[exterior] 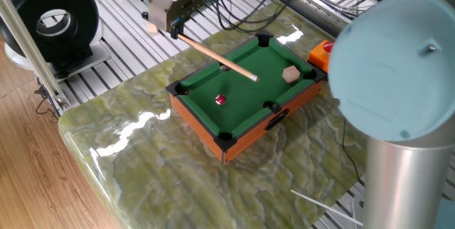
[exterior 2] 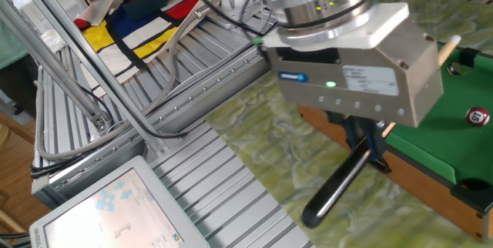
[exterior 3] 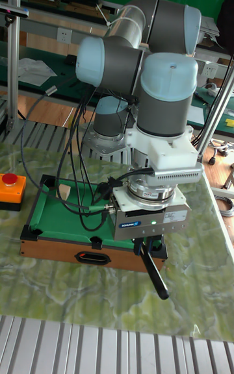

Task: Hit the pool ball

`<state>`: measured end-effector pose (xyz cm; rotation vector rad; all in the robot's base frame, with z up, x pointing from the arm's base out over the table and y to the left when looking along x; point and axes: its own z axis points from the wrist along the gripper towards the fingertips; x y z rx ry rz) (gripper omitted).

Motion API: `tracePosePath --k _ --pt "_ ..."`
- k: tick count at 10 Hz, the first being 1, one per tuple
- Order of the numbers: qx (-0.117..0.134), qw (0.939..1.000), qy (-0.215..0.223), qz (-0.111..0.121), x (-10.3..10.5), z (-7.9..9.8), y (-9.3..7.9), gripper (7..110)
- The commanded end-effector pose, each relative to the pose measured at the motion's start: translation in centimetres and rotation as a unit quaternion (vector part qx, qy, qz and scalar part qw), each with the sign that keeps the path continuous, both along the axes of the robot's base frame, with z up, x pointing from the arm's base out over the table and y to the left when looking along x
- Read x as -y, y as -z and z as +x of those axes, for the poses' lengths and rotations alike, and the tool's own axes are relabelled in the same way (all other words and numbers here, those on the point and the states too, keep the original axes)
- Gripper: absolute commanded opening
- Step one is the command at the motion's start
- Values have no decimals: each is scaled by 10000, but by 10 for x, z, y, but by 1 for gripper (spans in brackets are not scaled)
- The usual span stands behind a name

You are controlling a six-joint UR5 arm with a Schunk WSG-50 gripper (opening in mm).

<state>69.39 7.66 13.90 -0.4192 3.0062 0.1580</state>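
The pool ball point(exterior: 220, 99), tiny, dark red and glossy, rests on the green felt of the mini pool table point(exterior: 206, 80) near its left end; it also shows as the pool ball point(exterior 2: 478, 115) at the right edge. My gripper point(exterior: 178, 31) hangs beyond the table's far-left corner, shut on a wooden cue stick point(exterior: 220, 58). The cue slants over the felt with its tip above and right of the ball, apart from it. Close up, the gripper point(exterior 2: 368, 140) clamps the cue's black handle point(exterior 2: 335, 194). In the tall view the gripper point(exterior 3: 149, 250) hides the ball.
A tan cube point(exterior: 290, 74) lies on the felt near the right end. An orange box with a red button point(exterior 3: 10, 189) stands beside that end. A black drum point(exterior: 46, 19) sits far left. The arm's big blue joint point(exterior: 398, 72) blocks the right side.
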Motion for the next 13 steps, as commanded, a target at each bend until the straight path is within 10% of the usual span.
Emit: tracePosePath --k 1,13 --pt "25 9994 -152 -322 17 14 -2 7" --pt "108 9965 -423 -709 50 23 0 7"
